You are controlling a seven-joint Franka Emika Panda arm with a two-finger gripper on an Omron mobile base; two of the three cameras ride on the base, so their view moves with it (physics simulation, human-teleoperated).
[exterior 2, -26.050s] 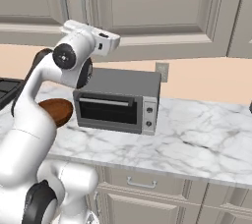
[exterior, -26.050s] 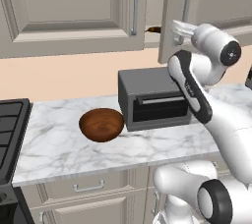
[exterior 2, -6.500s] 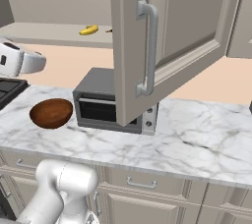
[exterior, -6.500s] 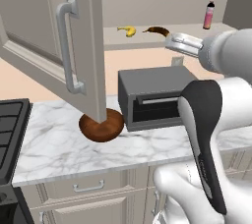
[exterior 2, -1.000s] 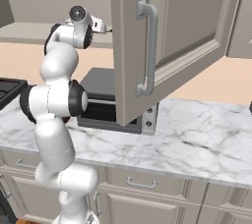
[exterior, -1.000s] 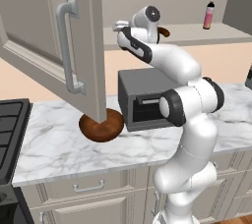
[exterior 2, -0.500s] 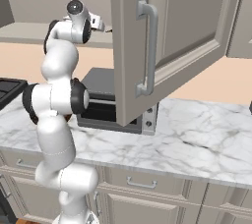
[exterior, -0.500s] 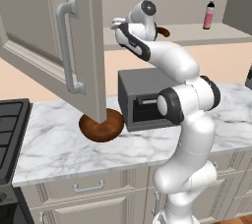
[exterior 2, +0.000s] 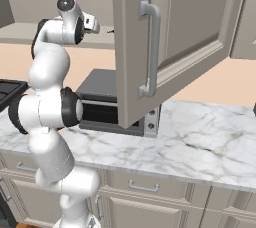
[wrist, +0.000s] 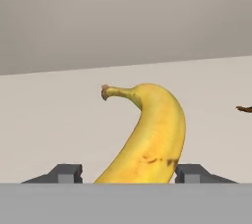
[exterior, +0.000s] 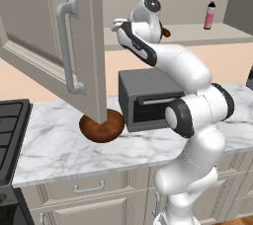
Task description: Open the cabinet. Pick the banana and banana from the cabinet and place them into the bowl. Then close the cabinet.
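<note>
Straddling yellow banana (wrist: pixel 150 137) (gripper (wrist: pixel 129 171) half-closed)

The white arm (exterior 2: pixel 50 97) reached up beside the open cabinet door (exterior 2: pixel 165 37), its end effector (exterior 2: pixel 96 26) at shelf height; the grey box oven (exterior 2: pixel 112 104) sat below on the marble surface (exterior 2: pixel 200 142).

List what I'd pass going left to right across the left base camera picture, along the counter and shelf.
Stove → open cabinet door → wooden bowl → grey oven → pink bottle up on the cabinet shelf.
</note>
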